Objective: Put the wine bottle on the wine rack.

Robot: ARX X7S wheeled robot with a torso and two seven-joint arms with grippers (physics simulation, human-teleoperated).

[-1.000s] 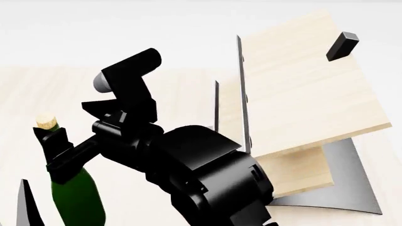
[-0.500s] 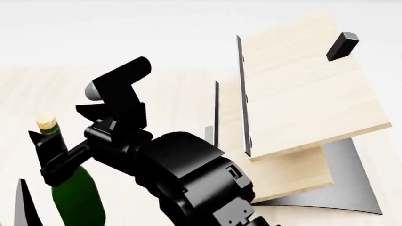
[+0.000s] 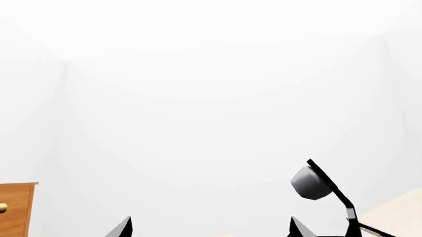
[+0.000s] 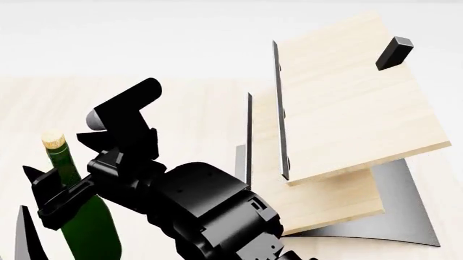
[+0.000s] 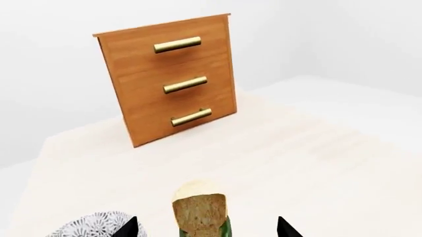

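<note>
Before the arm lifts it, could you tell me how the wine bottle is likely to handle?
The wine bottle looks rigid, smooth glass, so probably slippery and breakable. Tall and slim, it may tip if nudged near its cork. Laid down, its round body would likely roll.

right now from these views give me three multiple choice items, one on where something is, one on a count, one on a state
1. In the head view, the wine bottle stands where relative to the wine rack?
A. to its left
B. on top of it
C. behind it

2. How many brass handles does the brown cabinet show?
A. one
B. three
C. five

3. The wine bottle is:
A. lying flat
B. upright, corked
C. broken

Answers: 1 A, it shows at the head view's left edge; 2 B, three bars on its front; 3 B, its neck rises to the cork.
</note>
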